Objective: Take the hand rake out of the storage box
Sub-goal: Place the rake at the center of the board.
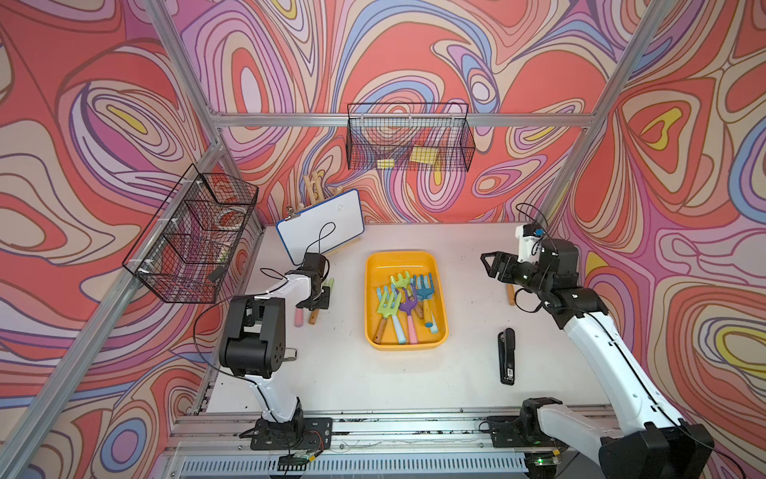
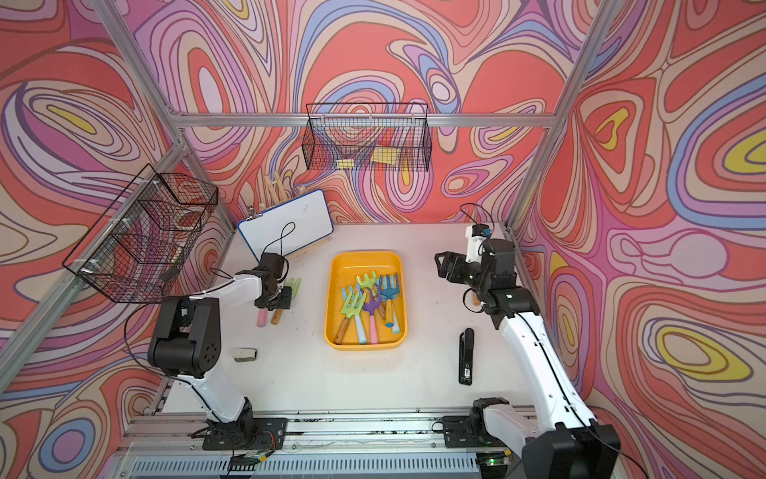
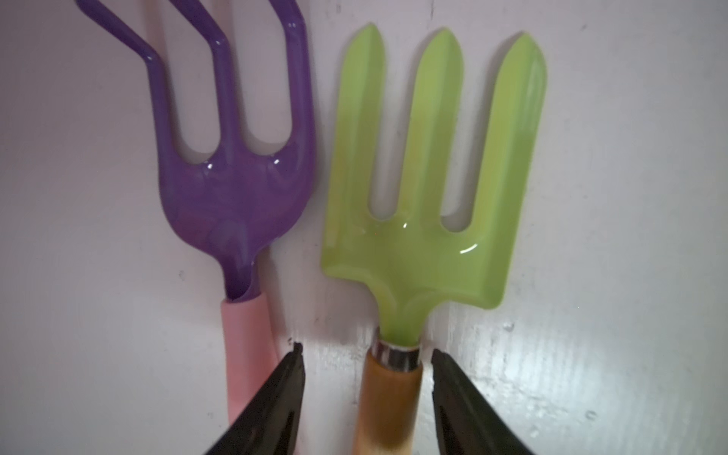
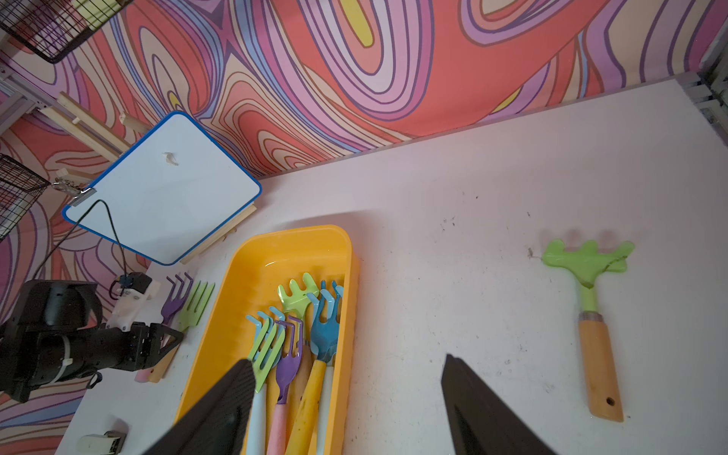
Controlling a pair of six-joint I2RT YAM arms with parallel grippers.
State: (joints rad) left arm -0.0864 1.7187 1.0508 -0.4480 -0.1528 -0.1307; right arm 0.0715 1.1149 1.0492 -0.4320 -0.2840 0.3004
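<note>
The yellow-orange storage box (image 1: pixel 439 265) sits mid-table and holds several hand rakes and forks (image 1: pixel 408 305) with mixed handles. Left of it, on the table, lie a purple fork (image 3: pixel 236 197) with a pink handle and a green fork (image 3: pixel 425 244) with a wooden handle. My left gripper (image 3: pixel 366 352) is open, its jaws either side of the green fork's wooden handle with a gap on each side. My right gripper (image 4: pixel 348 359) hangs open and empty above the table, right of the box. A green hand rake (image 4: pixel 583 260) lies on the table further right.
A black stapler (image 1: pixel 507 356) lies at the front right. A whiteboard (image 1: pixel 321 224) leans at the back left. Black wire baskets hang on the left wall (image 1: pixel 190 236) and the back wall (image 1: pixel 408 139). A small white object (image 2: pixel 244 353) lies by the left arm.
</note>
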